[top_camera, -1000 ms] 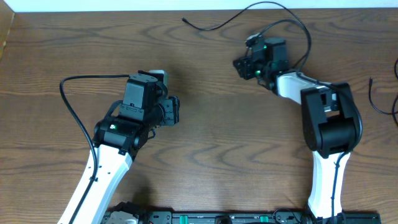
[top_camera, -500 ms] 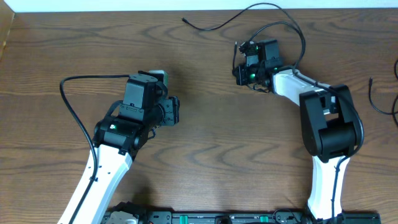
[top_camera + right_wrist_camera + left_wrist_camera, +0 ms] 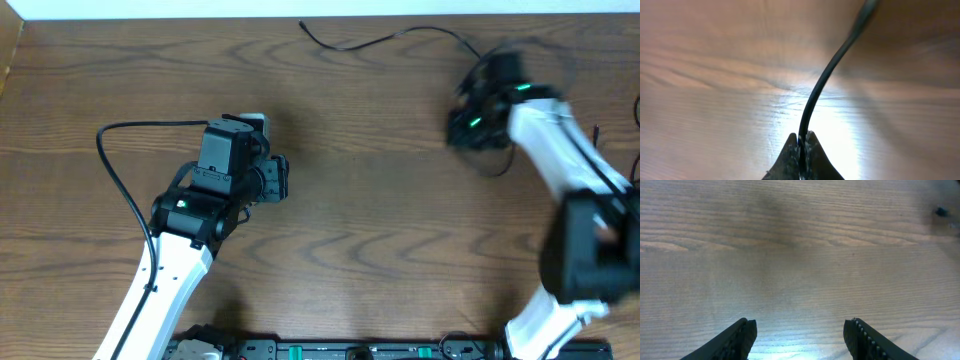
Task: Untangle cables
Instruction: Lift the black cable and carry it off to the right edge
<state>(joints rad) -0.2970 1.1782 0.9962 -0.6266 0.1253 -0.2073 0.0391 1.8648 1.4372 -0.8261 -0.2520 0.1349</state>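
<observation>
- Nearest, along the bottom edge of the overhead frame, a dark rail [image 3: 330, 350] carries the bases of the two arms, one at lower left and one at lower right.
- The left arm [image 3: 170, 250] rises from lower left, and its own thick black lead [image 3: 108, 165] loops out toward the left edge.
- The left gripper [image 3: 277, 180] sits left of centre with its jaws wide apart. In its wrist view there is only bare wood between the fingers [image 3: 742, 337], and it holds nothing.
- The table [image 3: 370, 240] has open wood across the centre and lower middle, with nothing lying between the two arms.
- The right arm [image 3: 560, 170] fills the right side of the frame and is blurred there.
- The right gripper [image 3: 467, 122] is at upper right. In its wrist view the gripper [image 3: 801, 139] is pinched tight on a thin black cable [image 3: 826, 80], which runs up and away to the upper right of that frame.
- Farthest, the cable [image 3: 400, 32] trails along the top of the overhead frame. Its free end is at top centre, close to the table's far edge, and its other part reaches the right gripper.
- Counted: two arms, two grippers and one thin cable that I can follow.
</observation>
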